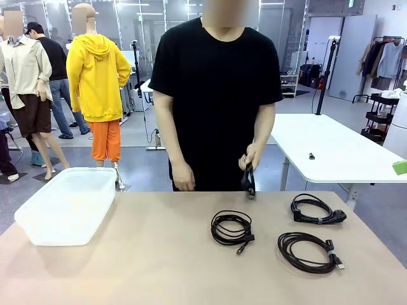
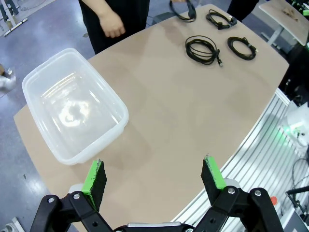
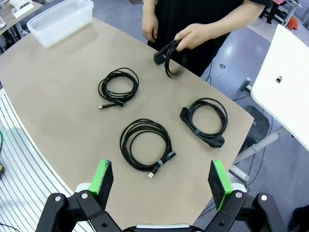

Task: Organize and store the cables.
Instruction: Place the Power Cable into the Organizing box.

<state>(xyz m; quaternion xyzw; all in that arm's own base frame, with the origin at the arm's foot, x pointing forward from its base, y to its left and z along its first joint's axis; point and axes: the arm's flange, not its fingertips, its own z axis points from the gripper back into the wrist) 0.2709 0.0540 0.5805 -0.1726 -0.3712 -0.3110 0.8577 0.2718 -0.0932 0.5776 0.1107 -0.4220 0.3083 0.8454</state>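
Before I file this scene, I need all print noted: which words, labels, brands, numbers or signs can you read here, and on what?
No text can be read.
Clear bin: no label shows.
Middle cable, near-right cable, far-right cable, held cable: no markings legible.
Small green sign high at the back: too small to read.

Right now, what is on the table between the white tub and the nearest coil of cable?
Nothing lies there: just bare table between the tub and that coil, as the front and left wrist views show.
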